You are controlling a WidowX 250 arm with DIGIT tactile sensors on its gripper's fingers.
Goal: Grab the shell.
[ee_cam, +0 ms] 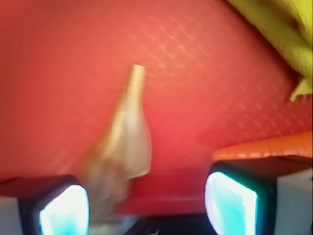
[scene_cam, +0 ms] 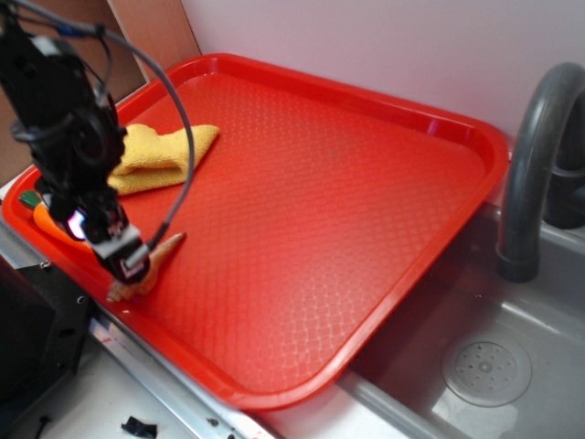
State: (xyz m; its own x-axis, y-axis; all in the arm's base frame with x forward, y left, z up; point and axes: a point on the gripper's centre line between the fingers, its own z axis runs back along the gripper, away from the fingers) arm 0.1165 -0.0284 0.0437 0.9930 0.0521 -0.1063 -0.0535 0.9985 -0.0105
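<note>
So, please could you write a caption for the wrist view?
Open gripper low over the red tray, blurred conch shell beside its left finger, with the carrot and yellow cloth at right.

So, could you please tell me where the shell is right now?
In the exterior view the shell lies at the red tray's near-left edge, directly under the gripper, with the carrot just left and the yellow cloth behind.

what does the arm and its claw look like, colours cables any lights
The arm is matte black and blocky, with grey cables looping from its top down toward the claw. A small purple-white light glows on its lower body. In the wrist view the finger pads are pale with a bright cyan-white glow, framed in black.
</note>
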